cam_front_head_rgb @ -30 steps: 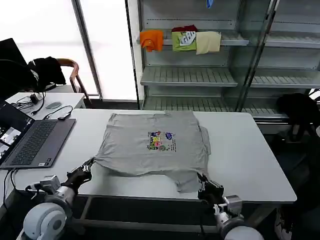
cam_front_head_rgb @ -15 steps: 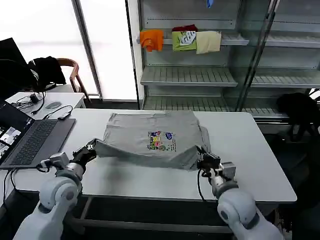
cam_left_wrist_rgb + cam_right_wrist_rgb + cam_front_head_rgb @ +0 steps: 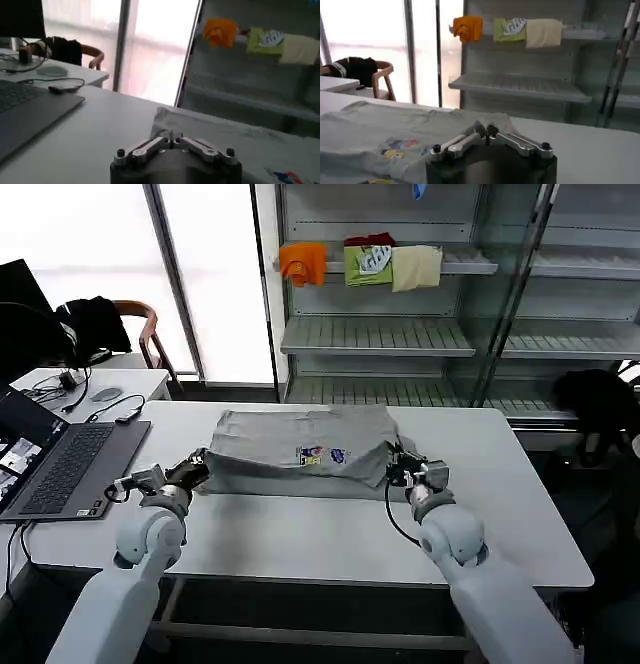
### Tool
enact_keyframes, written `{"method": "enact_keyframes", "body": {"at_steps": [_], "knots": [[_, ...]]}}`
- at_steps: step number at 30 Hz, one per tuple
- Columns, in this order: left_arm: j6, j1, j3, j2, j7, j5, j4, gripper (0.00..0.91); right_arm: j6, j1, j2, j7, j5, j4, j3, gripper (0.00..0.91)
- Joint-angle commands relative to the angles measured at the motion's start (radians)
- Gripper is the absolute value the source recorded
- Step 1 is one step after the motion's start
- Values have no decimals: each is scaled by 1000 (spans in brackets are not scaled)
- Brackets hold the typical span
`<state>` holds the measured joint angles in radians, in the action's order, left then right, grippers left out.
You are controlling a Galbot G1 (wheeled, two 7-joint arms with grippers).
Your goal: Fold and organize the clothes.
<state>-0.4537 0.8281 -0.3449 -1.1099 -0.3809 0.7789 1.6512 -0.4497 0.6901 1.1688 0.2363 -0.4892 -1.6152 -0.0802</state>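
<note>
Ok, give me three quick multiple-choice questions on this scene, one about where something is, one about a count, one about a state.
1. Where does the laptop sit?
A. On the table's left side
B. On a shelf
C. On the T-shirt

2. How many folded garments lie on the top shelf?
A. One
B. Three
C. Five

3. What are the left end effector and right end effector doing?
A. Hanging open
B. Resting on the laptop
C. Pinching the T-shirt hem

Answers: 1 A, it lies left of the shirt. 2 B, orange, green, cream. 3 C, fingers closed on cloth in both wrist views.
</note>
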Motion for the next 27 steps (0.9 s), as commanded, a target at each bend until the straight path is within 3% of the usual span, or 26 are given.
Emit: {"method": "enact_keyframes", "body": {"at_steps": [1, 3, 4, 5, 6, 8, 16, 27], "knots": [[3, -53, 25, -16, 0, -27, -89, 20, 22, -70, 16, -20, 19, 120, 29, 0], [2, -50, 24, -15, 7, -33, -91, 20, 24, -57, 16, -19, 21, 119, 31, 50], [2, -47, 24, -15, 10, -37, -93, 474, 26, -52, 17, -14, 23, 118, 33, 907], [3, -44, 25, -15, 15, -44, -96, 826, 40, -47, 19, 2, 42, 123, 40, 907], [3, -42, 26, -15, 16, -48, -97, 897, 42, -43, 21, 10, 47, 126, 43, 907], [-8, -37, 27, -17, 25, -63, -102, 907, 28, -33, 27, 39, 41, 130, 50, 907], [-11, -27, 30, 12, 24, -87, -73, 907, -14, -25, 16, 50, 47, 119, 36, 907], [-103, 102, -43, 158, 27, -106, 160, 907, -107, 42, -106, 25, 13, -97, -80, 907]]}}
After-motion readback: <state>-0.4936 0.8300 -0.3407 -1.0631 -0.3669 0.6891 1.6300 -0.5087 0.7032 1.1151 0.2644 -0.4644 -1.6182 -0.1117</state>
